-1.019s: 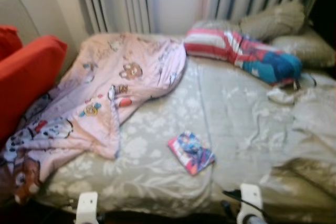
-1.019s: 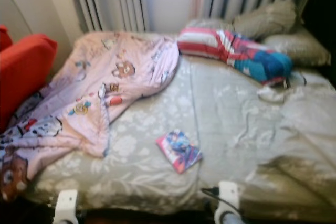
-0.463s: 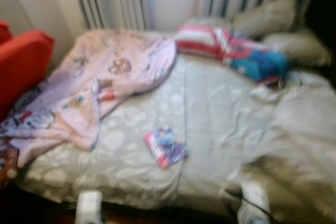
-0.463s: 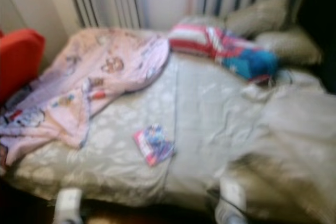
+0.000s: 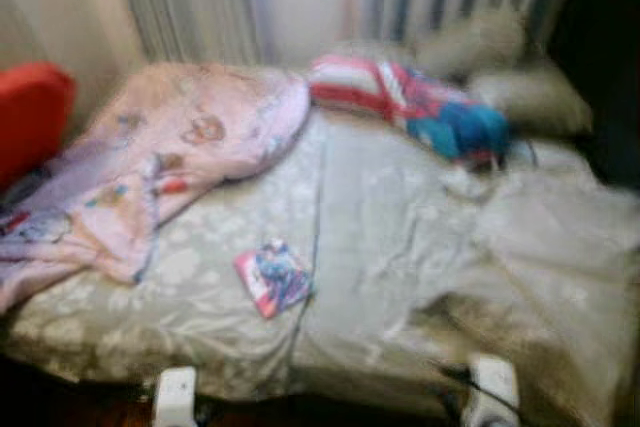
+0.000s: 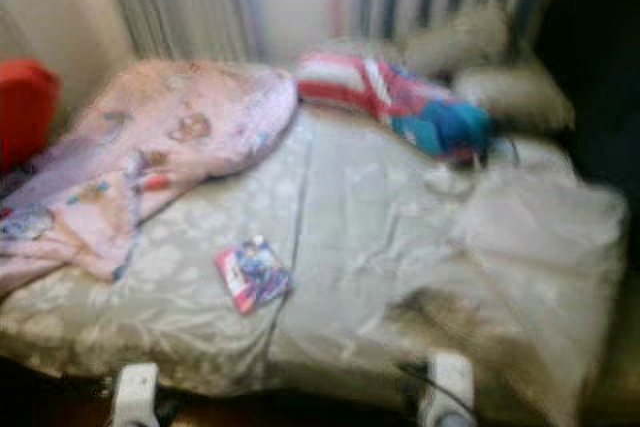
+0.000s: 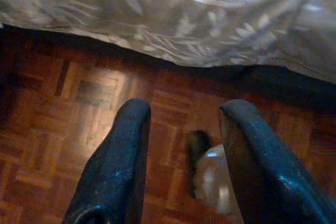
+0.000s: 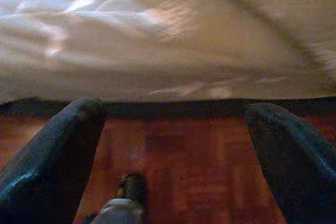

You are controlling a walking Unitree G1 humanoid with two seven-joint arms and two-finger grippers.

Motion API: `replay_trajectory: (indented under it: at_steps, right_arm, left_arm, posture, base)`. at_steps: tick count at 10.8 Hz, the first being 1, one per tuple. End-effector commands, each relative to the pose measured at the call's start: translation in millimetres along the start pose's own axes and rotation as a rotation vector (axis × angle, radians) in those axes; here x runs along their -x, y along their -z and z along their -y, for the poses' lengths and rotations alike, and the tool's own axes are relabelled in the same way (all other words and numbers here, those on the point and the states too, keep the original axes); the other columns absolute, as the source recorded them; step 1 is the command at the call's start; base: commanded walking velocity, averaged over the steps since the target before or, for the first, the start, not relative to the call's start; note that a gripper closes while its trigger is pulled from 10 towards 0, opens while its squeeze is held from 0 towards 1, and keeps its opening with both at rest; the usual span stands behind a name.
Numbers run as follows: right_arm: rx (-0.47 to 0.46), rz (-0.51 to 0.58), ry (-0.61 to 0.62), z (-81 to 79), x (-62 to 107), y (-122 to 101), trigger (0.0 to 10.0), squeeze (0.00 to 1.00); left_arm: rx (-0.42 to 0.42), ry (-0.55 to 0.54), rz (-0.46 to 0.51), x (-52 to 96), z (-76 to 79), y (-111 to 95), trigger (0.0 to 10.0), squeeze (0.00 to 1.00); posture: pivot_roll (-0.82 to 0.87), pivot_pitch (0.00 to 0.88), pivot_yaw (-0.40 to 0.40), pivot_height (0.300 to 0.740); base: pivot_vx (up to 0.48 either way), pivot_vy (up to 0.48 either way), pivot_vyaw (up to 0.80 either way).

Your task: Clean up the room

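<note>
Left gripper (image 7: 181, 153): hung low at the bed's near edge, fingers (image 7: 118, 166) spread apart, nothing between them; parquet floor (image 7: 63, 103) beneath.
Right gripper (image 8: 173, 156): likewise low at the bed edge, fingers (image 8: 58, 150) wide apart, empty.
Bed (image 5: 400, 217): lay ahead of both grippers, grey floral sheet, rumpled beyond the right gripper.
Book (image 5: 273, 277): small, colourful, flat on the sheet, ahead of the left gripper, apart from it.
Pink blanket (image 5: 170, 162): heaped farther off, beyond and outward of the left gripper, hanging over the bed's side.
Striped bundle (image 5: 410, 102): red, white and blue, at the far end.
Pillows (image 5: 500, 67): grey, behind the bundle, far beyond the right gripper.
Red cushion (image 5: 30, 112): past the blanket.
Views: blurred.
</note>
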State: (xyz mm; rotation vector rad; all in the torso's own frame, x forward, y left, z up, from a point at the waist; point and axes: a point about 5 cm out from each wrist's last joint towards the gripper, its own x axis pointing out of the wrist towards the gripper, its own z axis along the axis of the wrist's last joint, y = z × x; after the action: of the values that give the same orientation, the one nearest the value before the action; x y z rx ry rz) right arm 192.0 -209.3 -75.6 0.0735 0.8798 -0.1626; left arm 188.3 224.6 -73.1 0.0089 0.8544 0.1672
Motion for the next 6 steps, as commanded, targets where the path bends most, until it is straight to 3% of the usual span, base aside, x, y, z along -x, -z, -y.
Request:
replay_trajectory:
  at_steps: [1,5,6]
  right_arm:
    - [-0.003,0.006,-0.03,-11.7,-1.4,-3.0,10.0,0.0]
    - [-0.003,0.005,-0.029,-11.3,-1.3,-2.2,10.0,0.0]
    - [0.0,0.003,-0.028,-11.2,-1.2,-1.7,10.0,0.0]
  left_arm:
    - [0.005,-0.019,-0.013,1.3,-8.3,3.2,10.0,0.0]
    - [-0.005,-0.019,-0.024,1.8,-8.8,5.7,10.0,0.0]
    - [-0.02,-0.022,-0.036,2.2,-9.1,8.0,10.0,0.0]
  posture:
    - [0.13,0.0,-0.014,0.74]
    - [0.13,0.0,-0.014,0.74]
    - [0.13,0.0,-0.014,0.74]
  base:
    - [0.0,-0.304,0.0]
    - [0.0,-0.294,0.0]
    - [0.0,0.0,0.0]
